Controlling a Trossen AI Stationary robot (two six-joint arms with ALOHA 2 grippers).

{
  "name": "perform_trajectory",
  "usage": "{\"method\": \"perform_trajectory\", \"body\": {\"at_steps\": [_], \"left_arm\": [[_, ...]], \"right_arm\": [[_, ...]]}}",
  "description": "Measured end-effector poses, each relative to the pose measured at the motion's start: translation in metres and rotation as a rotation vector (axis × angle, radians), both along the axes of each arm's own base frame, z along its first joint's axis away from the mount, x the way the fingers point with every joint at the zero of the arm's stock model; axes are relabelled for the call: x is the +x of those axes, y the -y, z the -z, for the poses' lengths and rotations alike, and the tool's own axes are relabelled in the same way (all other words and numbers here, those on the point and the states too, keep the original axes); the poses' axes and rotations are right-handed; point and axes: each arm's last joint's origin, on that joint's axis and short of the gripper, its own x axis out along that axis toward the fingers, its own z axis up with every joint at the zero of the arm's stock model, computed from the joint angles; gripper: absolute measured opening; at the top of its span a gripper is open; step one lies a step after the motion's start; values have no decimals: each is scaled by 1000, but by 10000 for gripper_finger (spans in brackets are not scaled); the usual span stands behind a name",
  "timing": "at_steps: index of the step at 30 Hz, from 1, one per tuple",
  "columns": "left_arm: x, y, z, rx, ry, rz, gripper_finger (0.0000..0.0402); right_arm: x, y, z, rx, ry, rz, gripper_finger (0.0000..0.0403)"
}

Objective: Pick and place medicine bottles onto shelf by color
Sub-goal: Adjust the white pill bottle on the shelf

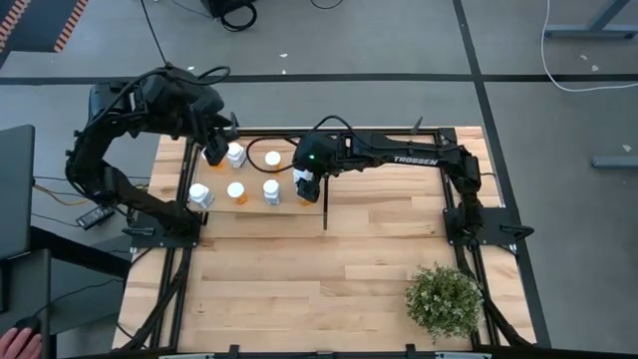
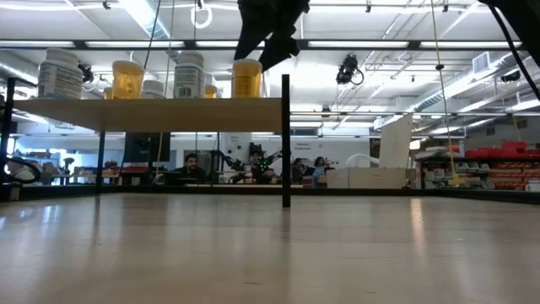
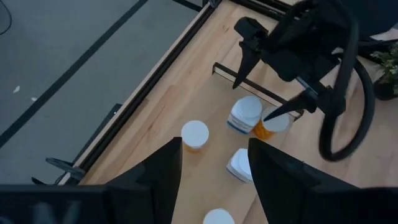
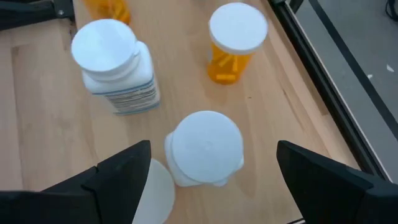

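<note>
The light-wood shelf (image 1: pixel 254 211) stands at the table's far left, with its black divider (image 2: pixel 286 139) at its right end. Several white-capped bottles stand on it, some orange (image 1: pixel 236 192), some white (image 1: pixel 271 191). My right gripper (image 4: pixel 211 149) is open just above a white bottle (image 4: pixel 205 149) and an orange one (image 3: pixel 273 124) at the shelf's right end. The white bottle's cap shows between the spread fingers. My left gripper (image 3: pixel 214 143) is open and empty above the shelf's far left part (image 1: pixel 217 148). My right gripper has one finger (image 4: pixel 121 177) right beside the orange bottle's white cap (image 4: pixel 154 193). I cannot tell whether it touches. The white bottle between the fingers stands apart from both.
A bushy green plant (image 1: pixel 444 299) stands at the table's near right corner. The black table frame (image 1: pixel 469 214) runs along the edges. The near half of the plank top (image 1: pixel 319 279) is bare wood. People sit in the room behind (image 2: pixel 192 165).
</note>
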Motion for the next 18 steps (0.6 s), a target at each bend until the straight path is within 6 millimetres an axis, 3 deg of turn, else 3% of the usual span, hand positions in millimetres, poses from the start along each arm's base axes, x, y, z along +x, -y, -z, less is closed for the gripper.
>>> {"method": "perform_trajectory", "body": {"at_steps": [18], "left_arm": [[2, -1, -3, -2, 44, -16, 181]], "right_arm": [[4, 2, 15, 72, 14, -38, 348]]}}
